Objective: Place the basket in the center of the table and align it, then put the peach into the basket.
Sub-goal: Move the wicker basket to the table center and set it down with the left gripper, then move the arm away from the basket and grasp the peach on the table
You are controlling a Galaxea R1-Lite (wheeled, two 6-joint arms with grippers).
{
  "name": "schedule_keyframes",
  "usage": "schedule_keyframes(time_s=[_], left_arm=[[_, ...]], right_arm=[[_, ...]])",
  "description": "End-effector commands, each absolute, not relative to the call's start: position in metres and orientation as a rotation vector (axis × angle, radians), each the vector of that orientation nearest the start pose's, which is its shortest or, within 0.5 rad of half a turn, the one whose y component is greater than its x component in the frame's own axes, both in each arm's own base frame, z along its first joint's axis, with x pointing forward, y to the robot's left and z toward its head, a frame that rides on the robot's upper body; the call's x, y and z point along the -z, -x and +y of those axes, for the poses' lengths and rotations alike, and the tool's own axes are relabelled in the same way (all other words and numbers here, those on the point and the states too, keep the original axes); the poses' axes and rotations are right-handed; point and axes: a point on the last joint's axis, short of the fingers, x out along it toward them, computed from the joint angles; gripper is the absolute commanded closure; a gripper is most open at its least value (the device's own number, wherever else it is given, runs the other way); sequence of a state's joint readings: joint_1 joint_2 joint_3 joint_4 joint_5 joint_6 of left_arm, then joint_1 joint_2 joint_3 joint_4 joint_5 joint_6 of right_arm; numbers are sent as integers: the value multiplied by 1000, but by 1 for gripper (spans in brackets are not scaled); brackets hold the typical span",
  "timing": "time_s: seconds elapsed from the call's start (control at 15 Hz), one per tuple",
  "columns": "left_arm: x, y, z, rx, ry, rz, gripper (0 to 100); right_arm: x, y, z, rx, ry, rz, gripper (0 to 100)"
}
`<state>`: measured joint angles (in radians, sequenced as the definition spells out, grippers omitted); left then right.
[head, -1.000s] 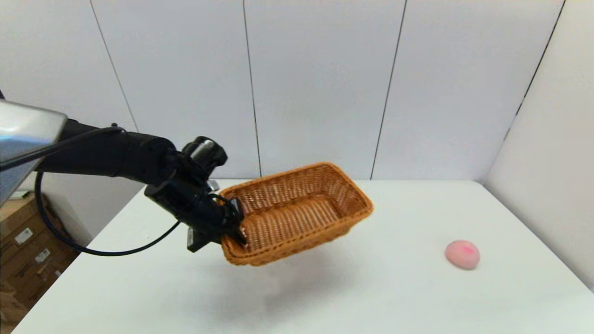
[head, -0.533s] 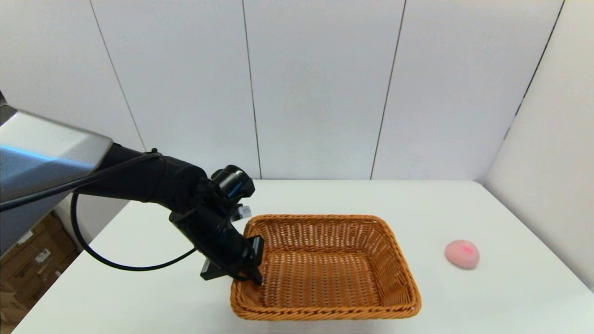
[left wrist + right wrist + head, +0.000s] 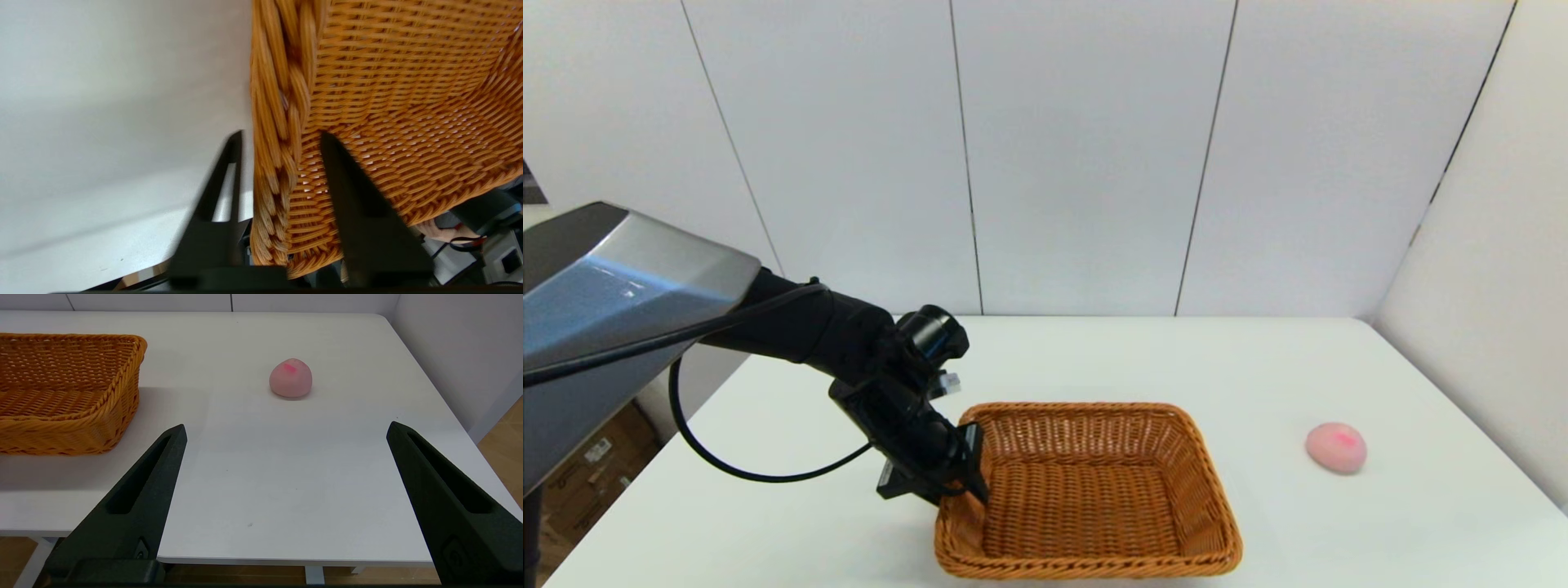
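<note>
The orange-brown wicker basket (image 3: 1094, 490) rests flat on the white table (image 3: 1258, 367), near its front edge and roughly mid-width. My left gripper (image 3: 970, 482) straddles the rim at the basket's left end. In the left wrist view the left gripper (image 3: 282, 134) has one finger outside and one inside the basket (image 3: 408, 122), with a thin gap on each side, so it is open. The pale pink peach (image 3: 1336, 447) lies on the table to the basket's right. My right gripper (image 3: 288, 425) hangs open over the front edge, well short of the peach (image 3: 291, 377) and right of the basket (image 3: 61, 396).
White wall panels (image 3: 1094, 163) stand behind the table and along its right side. Cardboard boxes (image 3: 580, 465) sit on the floor past the left edge. A black cable (image 3: 760, 474) loops under the left arm. Bare tabletop lies between basket and peach.
The left arm swung the tilted, raised basket down and toward the front, and it now sits flat on the table. The fingers have eased off the rim. The peach has not moved.
</note>
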<state>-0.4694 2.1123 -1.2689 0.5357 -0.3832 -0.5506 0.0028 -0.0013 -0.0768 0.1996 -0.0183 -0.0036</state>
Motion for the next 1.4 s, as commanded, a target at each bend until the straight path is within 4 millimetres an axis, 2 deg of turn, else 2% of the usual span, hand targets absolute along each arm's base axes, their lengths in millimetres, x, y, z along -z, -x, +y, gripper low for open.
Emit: schedule_keyframes(time_s=[0.07, 0.2, 0.33, 0.53, 0.67, 0.8, 0.93, 1.13, 1.4], left_arm=[[-83, -310, -159, 289, 388, 1546, 0], [-107, -319, -138, 278, 439, 1457, 0], [-138, -323, -101, 223, 468, 1331, 0], [-181, -305, -44, 100, 387, 1189, 0], [-212, -273, -24, 44, 380, 1138, 0], [-237, -227, -16, -19, 346, 1069, 0], [-246, -186, -12, -86, 308, 993, 0], [-239, -118, -7, -117, 295, 911, 0], [-206, -40, 1, -208, 238, 739, 0]], right_arm=[[-76, 30, -1, 15, 4, 124, 0], [-76, 30, -1, 15, 4, 124, 0], [-76, 30, -1, 15, 4, 124, 0], [-76, 30, -1, 15, 4, 123, 0], [-76, 30, -1, 15, 4, 124, 0], [-76, 30, -1, 15, 4, 124, 0], [-76, 30, -1, 15, 4, 123, 0], [-76, 30, -1, 15, 4, 123, 0], [-76, 30, -1, 15, 4, 123, 0]])
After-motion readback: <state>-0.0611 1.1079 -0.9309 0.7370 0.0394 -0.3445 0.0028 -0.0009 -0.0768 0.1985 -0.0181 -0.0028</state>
